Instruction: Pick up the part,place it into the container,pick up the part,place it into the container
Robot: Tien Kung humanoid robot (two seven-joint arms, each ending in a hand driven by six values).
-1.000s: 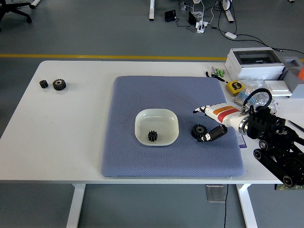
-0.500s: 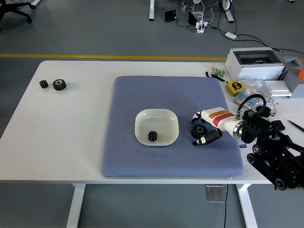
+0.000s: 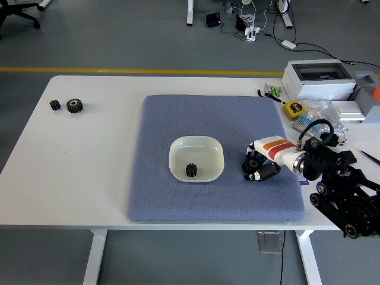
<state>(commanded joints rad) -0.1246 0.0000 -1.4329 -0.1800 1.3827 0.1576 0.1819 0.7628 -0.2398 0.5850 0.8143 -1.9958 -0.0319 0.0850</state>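
Note:
A white bowl (image 3: 208, 148) stands in the middle of the blue-grey mat (image 3: 178, 196) with one small black gear (image 3: 190, 170) inside it. To the bowl's right, a second black gear (image 3: 252, 161) lies on the mat. My right hand (image 3: 256, 161) comes in from the right, its mostly black fingers curled around that gear, which is mostly covered by them. The gear still seems to rest on the mat. No left hand is in view.
Two more black gears (image 3: 54, 105) (image 3: 74, 105) lie on the bare table at the far left. A white box (image 3: 317, 78), a yellow tape measure (image 3: 292, 108) and small tools crowd the table's right end, beyond the mat.
My right hand lowered and moved slightly left onto the gear, and its fingers went from spread to curled around it.

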